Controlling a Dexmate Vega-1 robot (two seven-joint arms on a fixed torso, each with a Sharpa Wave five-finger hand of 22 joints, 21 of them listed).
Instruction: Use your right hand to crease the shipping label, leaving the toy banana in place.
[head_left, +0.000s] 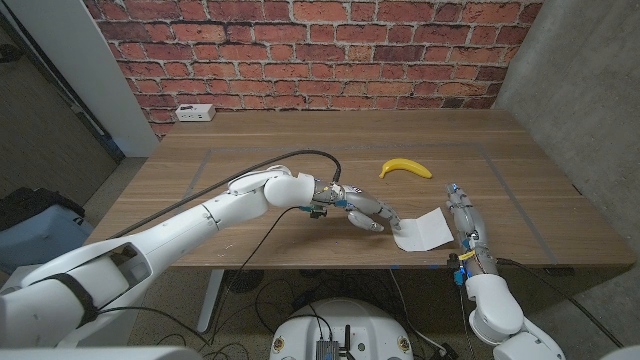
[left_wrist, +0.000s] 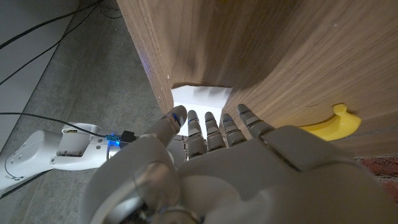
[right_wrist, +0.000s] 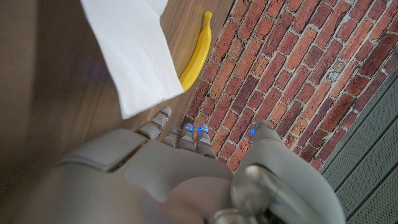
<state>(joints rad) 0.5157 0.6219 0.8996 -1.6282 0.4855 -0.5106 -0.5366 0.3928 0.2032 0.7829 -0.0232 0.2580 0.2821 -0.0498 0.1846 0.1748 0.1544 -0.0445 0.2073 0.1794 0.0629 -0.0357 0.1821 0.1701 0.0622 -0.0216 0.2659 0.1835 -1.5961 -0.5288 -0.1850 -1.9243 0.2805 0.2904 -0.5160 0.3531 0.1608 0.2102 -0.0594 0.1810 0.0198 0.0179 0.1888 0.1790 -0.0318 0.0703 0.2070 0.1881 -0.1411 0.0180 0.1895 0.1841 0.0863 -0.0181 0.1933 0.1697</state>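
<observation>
The bent white paper shipping label (head_left: 422, 231) lies at the near edge of the brown wooden table (head_left: 250, 150), with the left hand (head_left: 368, 213) open beside it, seemingly to steady it, the right hand (head_left: 465, 218) open just beside it, ready to fold, and the yellow toy banana (head_left: 405, 168) well apart.

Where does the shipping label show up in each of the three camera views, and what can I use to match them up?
Head view: the shipping label lies near the table's front edge, between the left hand and the right hand.
Left wrist view: the shipping label lies just past the left hand's fingers.
Right wrist view: the shipping label lies ahead of the right hand's fingers.
Shared landmark: the toy banana.
</observation>
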